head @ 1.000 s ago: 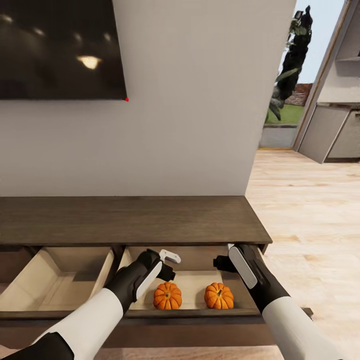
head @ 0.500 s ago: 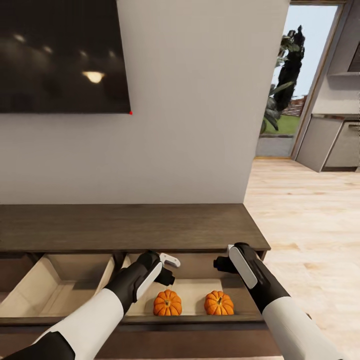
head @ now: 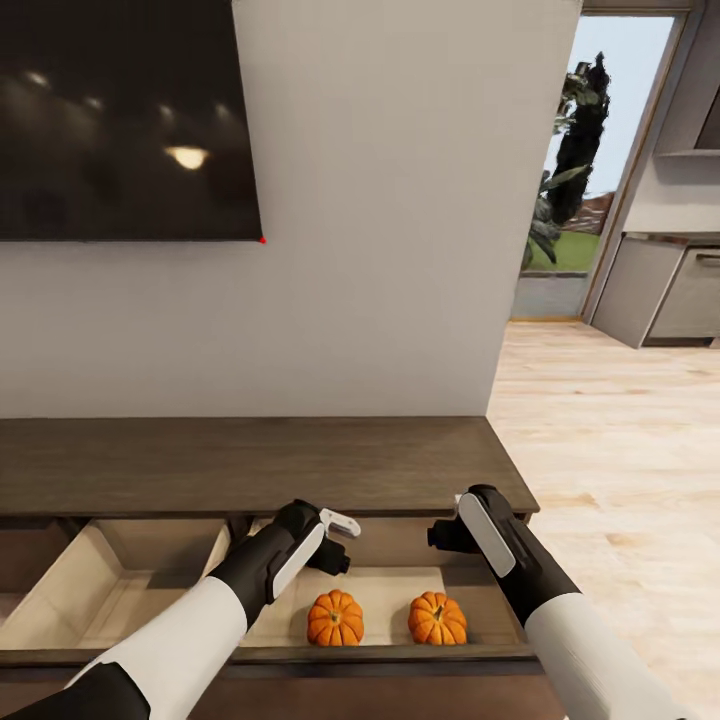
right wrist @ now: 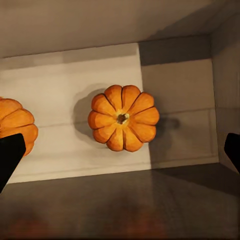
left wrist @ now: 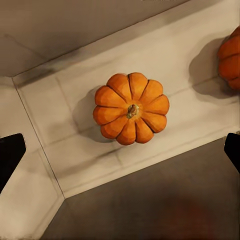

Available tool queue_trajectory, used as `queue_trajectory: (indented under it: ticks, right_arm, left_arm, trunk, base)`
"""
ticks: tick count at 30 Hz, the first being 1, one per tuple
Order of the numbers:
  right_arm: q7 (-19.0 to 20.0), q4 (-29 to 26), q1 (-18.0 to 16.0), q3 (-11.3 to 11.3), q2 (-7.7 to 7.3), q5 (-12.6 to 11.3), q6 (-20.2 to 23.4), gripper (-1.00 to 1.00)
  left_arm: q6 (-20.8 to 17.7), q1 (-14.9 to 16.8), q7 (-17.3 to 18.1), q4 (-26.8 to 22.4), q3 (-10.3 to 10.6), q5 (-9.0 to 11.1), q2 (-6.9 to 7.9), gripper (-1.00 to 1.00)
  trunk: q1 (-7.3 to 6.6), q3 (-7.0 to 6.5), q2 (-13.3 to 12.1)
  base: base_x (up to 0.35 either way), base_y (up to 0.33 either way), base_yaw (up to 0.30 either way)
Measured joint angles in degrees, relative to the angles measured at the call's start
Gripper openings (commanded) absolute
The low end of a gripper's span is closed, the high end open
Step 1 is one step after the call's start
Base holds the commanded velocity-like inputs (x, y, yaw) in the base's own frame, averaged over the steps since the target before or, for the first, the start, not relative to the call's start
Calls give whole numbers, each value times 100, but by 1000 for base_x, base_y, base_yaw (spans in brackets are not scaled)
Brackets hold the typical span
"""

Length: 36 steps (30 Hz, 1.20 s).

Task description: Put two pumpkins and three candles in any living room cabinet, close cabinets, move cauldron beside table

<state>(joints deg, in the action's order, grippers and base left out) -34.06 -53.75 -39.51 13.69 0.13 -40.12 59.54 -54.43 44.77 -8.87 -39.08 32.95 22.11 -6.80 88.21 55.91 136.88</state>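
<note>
Two ribbed orange pumpkins with short stems sit upright, apart, in the cabinet's [head: 300, 465] open pale drawer. Left pumpkin [left wrist: 131, 108] lies below the left gripper's [head: 335, 540] wide jaws, right pumpkin [right wrist: 123, 118] below the right gripper's [head: 447, 532], equally wide.

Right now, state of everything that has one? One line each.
Left pumpkin: upright in the open right drawer, not held.
Right pumpkin: upright in the same drawer, not held.
Right drawer: open.
Left drawer: open.
Left gripper: open, above the left pumpkin.
Right gripper: open, above the right pumpkin.
</note>
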Motion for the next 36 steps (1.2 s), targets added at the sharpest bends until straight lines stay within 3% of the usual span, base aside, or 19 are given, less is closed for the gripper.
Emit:
queue_trajectory:
  ticks: [12,16,36]
  right_arm:
    - [0,0,0,-5,-3,-5,29,100]
    - [1,0,0,10,4,-5,30,100]
    - [20,-18,0,42,19,-19,22,100]
  left_arm:
    - [-201,35,-15,-1,-1,12,0,100]
    - [-278,36,-15,-1,-1,98,0,100]
    - [-317,36,-23,-28,-6,144,0,100]
  trunk:
    - [-264,-215,-481]
    - [-351,-287,-642]
    - [-791,-646,-1444]
  base:
    - [0,0,0]
    - [0,0,0]
    - [0,0,0]
